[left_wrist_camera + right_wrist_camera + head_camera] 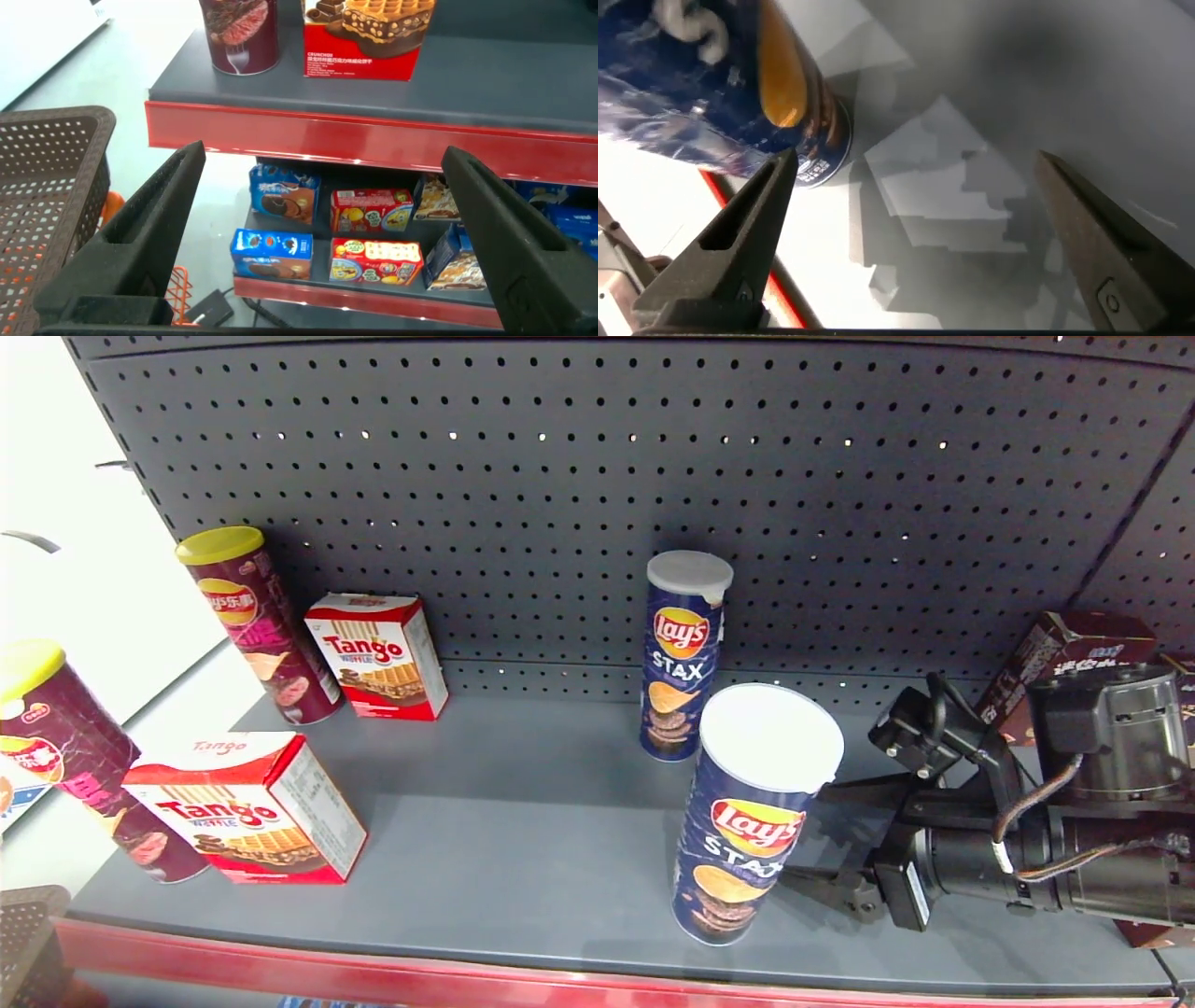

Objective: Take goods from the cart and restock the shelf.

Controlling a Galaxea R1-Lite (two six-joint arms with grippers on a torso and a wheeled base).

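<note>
The right tool (826,840) gapes open just beside the front can (747,821), likely light, stiff, slick and tippy, best gripped mid-body; the left tool (322,154) is open too.

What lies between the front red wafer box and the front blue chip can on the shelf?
Nothing: in the head view the grey shelf between wafer box and chip can is bare.

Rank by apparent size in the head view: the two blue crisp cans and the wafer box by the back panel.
1. front blue can, enlarged by nearness.
2-3. back blue can and back wafer box: too alike to rank; can taller, box wider.
</note>
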